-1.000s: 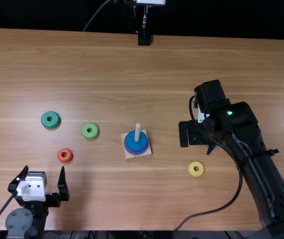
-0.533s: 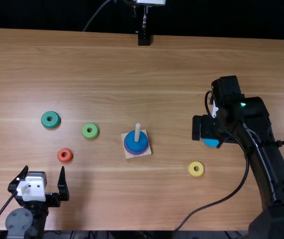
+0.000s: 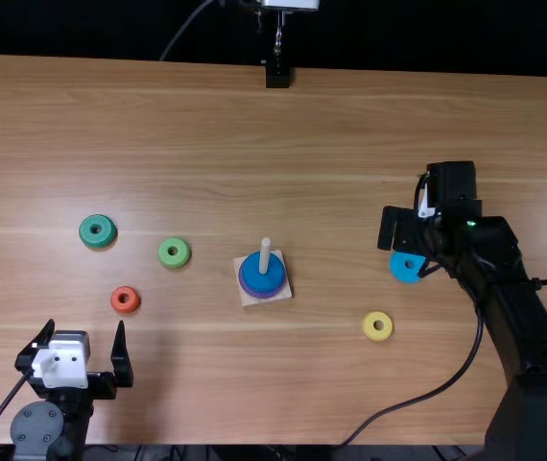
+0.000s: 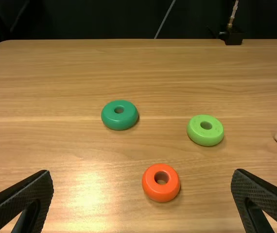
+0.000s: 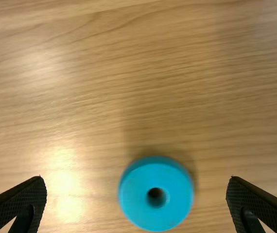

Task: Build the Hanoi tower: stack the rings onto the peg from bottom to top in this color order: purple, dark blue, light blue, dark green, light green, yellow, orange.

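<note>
Two rings [image 3: 261,281], stacked on peg [image 3: 265,256], top view

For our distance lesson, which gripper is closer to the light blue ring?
Right. The right gripper hovers by the light blue ring; the left gripper is far across the table.

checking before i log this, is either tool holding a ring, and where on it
Nothing is held: both tools, left and right, are open.

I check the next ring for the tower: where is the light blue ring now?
In the top view, the light blue ring lies on the right side, beside the right gripper and beyond the yellow ring.
</note>
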Action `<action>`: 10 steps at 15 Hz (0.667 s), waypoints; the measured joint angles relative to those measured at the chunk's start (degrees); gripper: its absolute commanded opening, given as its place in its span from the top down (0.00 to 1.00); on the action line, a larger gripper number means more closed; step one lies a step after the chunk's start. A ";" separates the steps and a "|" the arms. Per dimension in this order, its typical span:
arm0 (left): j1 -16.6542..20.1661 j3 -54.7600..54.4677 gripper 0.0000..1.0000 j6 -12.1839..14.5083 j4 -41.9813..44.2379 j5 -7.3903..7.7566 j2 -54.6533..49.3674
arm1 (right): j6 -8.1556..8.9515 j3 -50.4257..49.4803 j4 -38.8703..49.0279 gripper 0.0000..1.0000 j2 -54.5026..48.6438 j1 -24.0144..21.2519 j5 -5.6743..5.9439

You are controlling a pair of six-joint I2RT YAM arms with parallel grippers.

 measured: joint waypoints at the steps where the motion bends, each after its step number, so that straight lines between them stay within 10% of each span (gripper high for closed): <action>1: 0.00 0.00 0.00 0.02 0.00 0.04 0.00 | -0.20 0.00 -0.15 0.00 0.00 -0.72 0.00; 10: 0.00 0.00 0.00 0.00 0.00 0.04 0.00 | -4.72 0.31 -9.68 0.00 6.40 -0.92 0.02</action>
